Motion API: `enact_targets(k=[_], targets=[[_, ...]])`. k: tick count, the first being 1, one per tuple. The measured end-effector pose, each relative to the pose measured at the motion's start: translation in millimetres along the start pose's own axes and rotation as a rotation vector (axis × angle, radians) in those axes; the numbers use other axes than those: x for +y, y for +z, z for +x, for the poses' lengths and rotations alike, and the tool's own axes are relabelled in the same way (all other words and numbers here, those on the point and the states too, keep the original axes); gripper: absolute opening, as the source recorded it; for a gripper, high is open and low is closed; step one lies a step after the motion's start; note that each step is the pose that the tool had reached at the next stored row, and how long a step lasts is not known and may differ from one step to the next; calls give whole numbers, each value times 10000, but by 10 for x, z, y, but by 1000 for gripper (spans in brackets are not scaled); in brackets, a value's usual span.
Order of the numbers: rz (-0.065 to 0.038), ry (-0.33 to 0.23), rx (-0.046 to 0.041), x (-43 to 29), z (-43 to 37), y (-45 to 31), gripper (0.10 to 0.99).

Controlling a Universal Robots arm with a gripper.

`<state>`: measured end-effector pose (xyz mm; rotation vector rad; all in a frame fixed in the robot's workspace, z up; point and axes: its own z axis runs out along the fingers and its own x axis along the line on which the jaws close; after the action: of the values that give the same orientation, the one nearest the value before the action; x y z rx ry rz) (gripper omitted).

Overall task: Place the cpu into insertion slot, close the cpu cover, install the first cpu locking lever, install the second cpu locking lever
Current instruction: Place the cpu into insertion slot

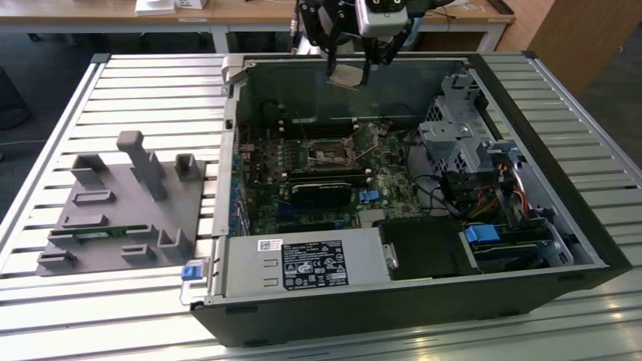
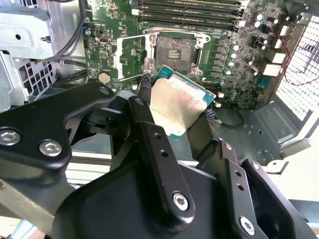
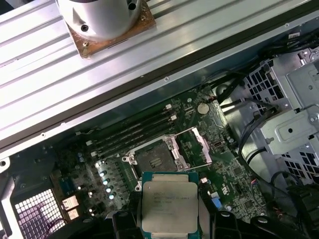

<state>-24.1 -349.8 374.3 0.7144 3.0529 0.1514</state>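
We see one cpu [image 2: 177, 107], a flat, nearly square chip with a dull silver top and green rim. The one black gripper [image 1: 350, 68] clamps it at two opposite edges. It hangs tilted, well above the one dark square slot [image 3: 154, 160], whose cover [image 3: 202, 141] stands open.

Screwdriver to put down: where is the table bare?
Bare slats of the table lie between the grey fixture and the far edge, and along the case on the exterior view's right. Inside the case is crowded: cables, drive cage, the gripper holding the cpu above.
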Motion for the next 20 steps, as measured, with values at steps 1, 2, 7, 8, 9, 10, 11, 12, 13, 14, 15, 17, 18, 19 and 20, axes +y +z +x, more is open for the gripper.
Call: enact_targets(k=[1, 2, 7, 8, 9, 10, 11, 12, 13, 14, 15, 17, 18, 19, 20], targets=[[-1, 48, -5, 0, 0, 0, 541], [-2, 97, -9, 0, 0, 0, 541], [-6, 325, -31, 0, 0, 0, 541], [-7, 374, -35, 0, 0, 1, 541], [-8, 416, -39, 0, 0, 1, 541], [-8, 455, -43, 0, 0, 1, 541], [-9, 493, -46, 0, 0, 1, 541], [-10, 532, -50, 0, 0, 1, 541], [-11, 570, -54, 0, 0, 1, 541], [-11, 608, -57, 0, 0, 1, 541], [-12, 646, -61, 0, 0, 1, 541], [-14, 722, -68, 0, 0, 1, 541], [-15, 763, -72, 0, 0, 1, 541], [-15, 801, -76, 0, 0, 1, 541], [-16, 838, -79, 0, 0, 1, 541]])
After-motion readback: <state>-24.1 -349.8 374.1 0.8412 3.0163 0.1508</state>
